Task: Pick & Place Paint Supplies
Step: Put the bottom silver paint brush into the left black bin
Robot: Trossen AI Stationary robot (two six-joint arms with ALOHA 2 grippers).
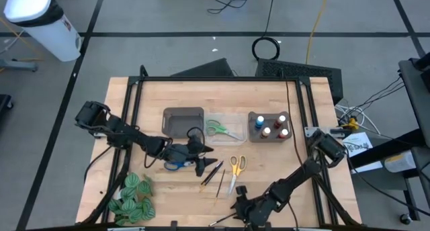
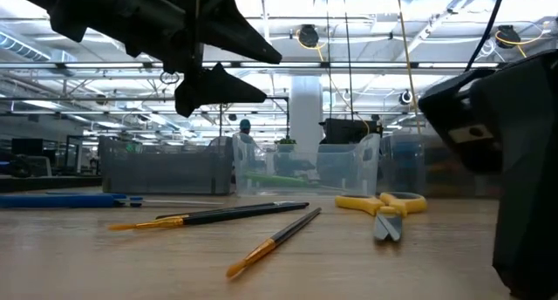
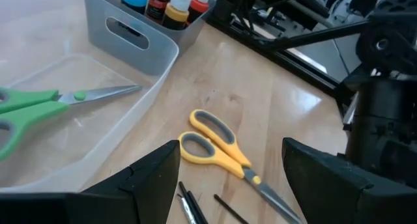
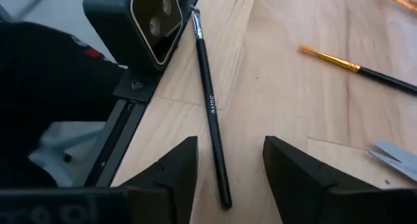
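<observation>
A thin black paintbrush lies on the wood near the table's front edge. My right gripper is open low over its handle end, one finger on each side, apart from it. My left gripper hangs open above the table, over three more paintbrushes and beside the yellow scissors. Blue scissors lie under the left arm. Green scissors lie in the clear bin. Paint bottles stand in a grey holder.
An empty grey bin stands left of the clear one. A green leafy bunch lies at the near left corner. The low camera's housing and the dark table frame sit close by the black brush's tip.
</observation>
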